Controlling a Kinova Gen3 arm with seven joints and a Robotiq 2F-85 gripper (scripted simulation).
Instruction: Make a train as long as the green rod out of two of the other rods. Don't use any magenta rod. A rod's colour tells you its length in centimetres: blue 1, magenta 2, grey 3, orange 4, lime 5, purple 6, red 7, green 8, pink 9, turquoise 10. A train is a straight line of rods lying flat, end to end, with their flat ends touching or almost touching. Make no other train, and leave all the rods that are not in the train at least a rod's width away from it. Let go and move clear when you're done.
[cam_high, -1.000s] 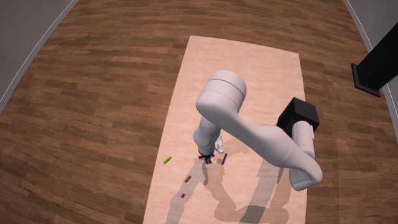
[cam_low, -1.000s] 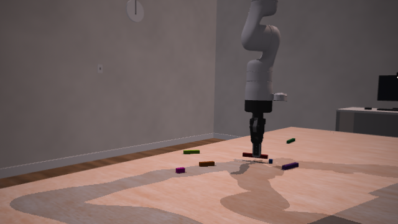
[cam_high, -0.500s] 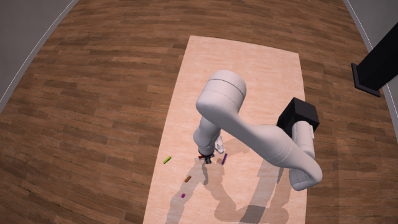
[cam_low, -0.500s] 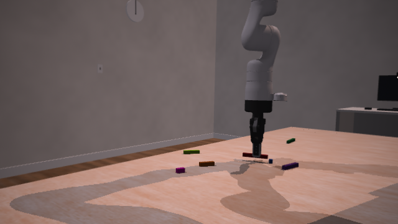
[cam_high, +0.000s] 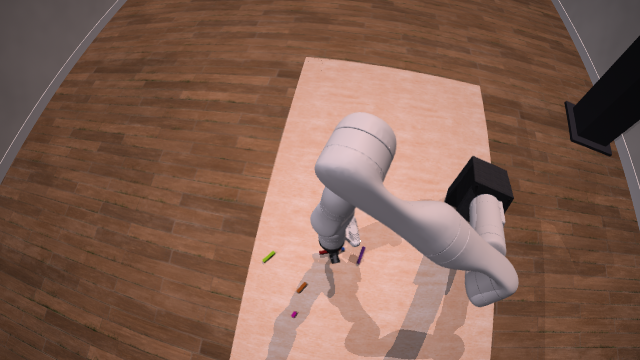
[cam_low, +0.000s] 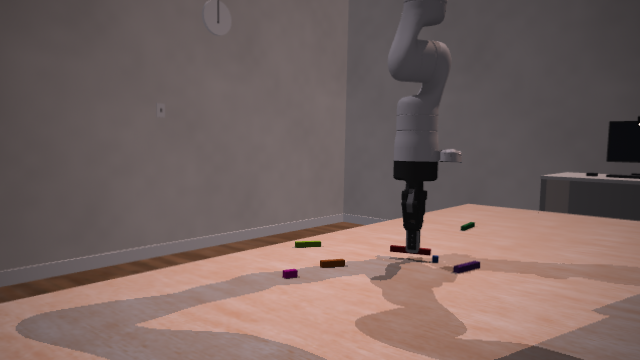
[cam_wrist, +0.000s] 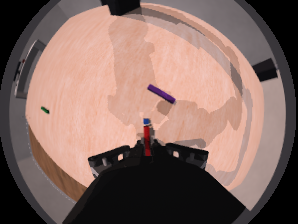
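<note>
Red rod (cam_low: 410, 249): one, centre of exterior view, clamped mid-length in claw (cam_low: 412, 246), level, just above bench (cam_low: 525, 280).
Blue rod (cam_low: 435, 259): one, just right of red rod's end.
Purple rod (cam_low: 466, 266): one, further right.
Green rod (cam_low: 467, 226): one, right of the arm, behind.
Lime (cam_low: 307, 244), orange (cam_low: 332, 263), magenta (cam_low: 290, 273): one each, left of centre.

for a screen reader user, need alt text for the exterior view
A white robot arm's gripper is shut on a red rod just above a pale wooden table, beside a small blue rod. Purple, orange, magenta, lime and green rods lie scattered around.
</note>
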